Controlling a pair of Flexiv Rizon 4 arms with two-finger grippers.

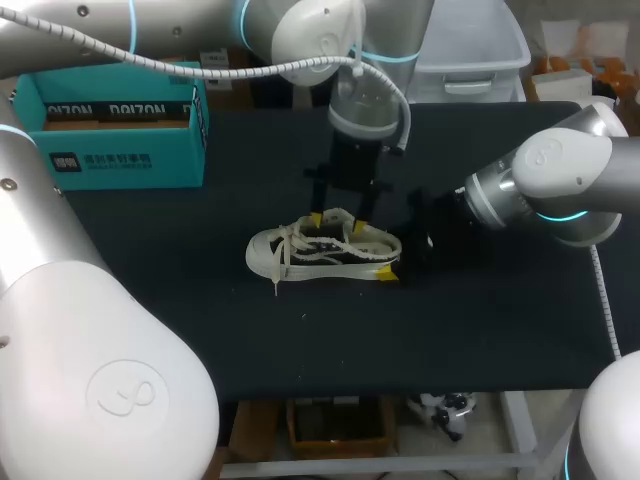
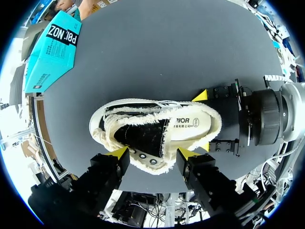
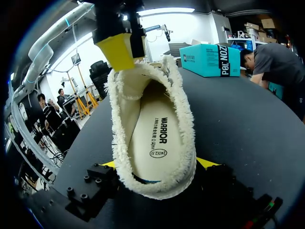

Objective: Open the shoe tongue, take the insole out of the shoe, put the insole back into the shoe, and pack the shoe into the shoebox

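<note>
On dark table (image 1: 480, 330), one shoe (image 1: 322, 252) (insole (image 3: 155, 138) inside), one shoebox (image 1: 120, 125)

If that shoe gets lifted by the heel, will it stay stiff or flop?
The shoe probably keeps its shape: its white sole looks firm. The frayed canvas upper likely gives when squeezed. The loose laces would probably dangle and might snag.
</note>
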